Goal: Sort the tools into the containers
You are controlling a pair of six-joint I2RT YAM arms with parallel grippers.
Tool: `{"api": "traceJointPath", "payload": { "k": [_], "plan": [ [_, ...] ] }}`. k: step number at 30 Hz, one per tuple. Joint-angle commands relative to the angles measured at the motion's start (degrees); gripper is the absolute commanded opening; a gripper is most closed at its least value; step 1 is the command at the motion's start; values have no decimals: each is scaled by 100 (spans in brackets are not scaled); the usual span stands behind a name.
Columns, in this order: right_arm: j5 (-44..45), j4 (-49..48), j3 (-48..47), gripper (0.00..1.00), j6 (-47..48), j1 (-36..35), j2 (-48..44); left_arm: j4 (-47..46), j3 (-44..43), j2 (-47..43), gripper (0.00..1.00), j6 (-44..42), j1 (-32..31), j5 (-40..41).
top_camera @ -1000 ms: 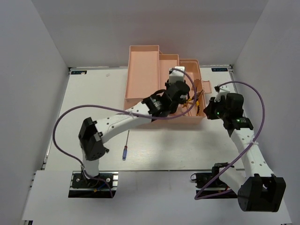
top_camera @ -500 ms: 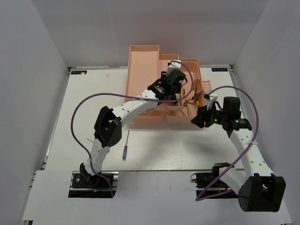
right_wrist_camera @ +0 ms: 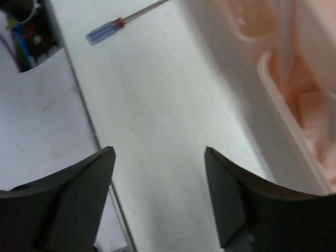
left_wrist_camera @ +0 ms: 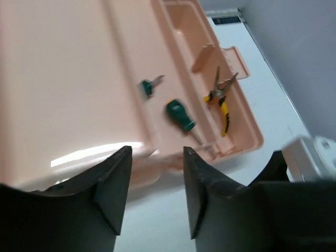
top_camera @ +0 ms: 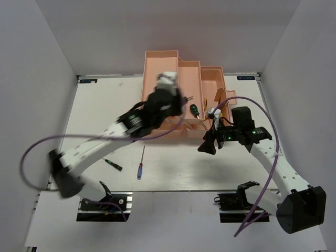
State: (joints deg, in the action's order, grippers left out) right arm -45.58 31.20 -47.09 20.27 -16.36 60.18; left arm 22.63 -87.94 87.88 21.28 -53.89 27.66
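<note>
The desk point(top_camera: 94, 115) is white and flat, with plain grey walls on three sides. The pink toolbox point(top_camera: 157, 65) sits at the far edge. Inside it lie a green screwdriver point(left_wrist_camera: 178, 114) and yellow pliers point(left_wrist_camera: 223, 107). A blue screwdriver point(right_wrist_camera: 105, 30) lies on the desk nearer the front. The left gripper point(left_wrist_camera: 155, 194) is apart and empty above the toolbox. The right gripper point(right_wrist_camera: 160, 194) is wide apart and empty above the desk.

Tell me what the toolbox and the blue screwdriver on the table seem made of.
Toolbox: probably plastic, salmon pink, smooth with a soft sheen, moulded walls. Blue screwdriver: see-through blue plastic handle with red collar; thin grey shaft, likely metal.
</note>
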Motion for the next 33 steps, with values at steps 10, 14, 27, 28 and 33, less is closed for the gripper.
{"api": "traceJointPath", "payload": {
  "k": [10, 14, 27, 28, 33],
  "plan": [
    [1859, -633, -764, 0, -550, -3030, 1599, 3703, 4159, -4455, 50, 4655, 54, 1453],
    [2963, -641, -1197, 16, -936, -3714, 2338, 4520, 4470, -4069, 74, 6086, 54, 1243],
    [3486, -800, -2155, 40, -2669, -4261, 3553, 4567, 5691, -4103, 81, 7487, 159, 908],
    [3503, -817, -2129, 40, -2678, -4279, 3579, 4505, 5744, -4103, 80, 7566, 159, 908],
    [3548, -1010, -1875, 37, -2634, -4262, 3474, 4101, 5876, -3963, 75, 7619, 212, 1189]
  ]
}}
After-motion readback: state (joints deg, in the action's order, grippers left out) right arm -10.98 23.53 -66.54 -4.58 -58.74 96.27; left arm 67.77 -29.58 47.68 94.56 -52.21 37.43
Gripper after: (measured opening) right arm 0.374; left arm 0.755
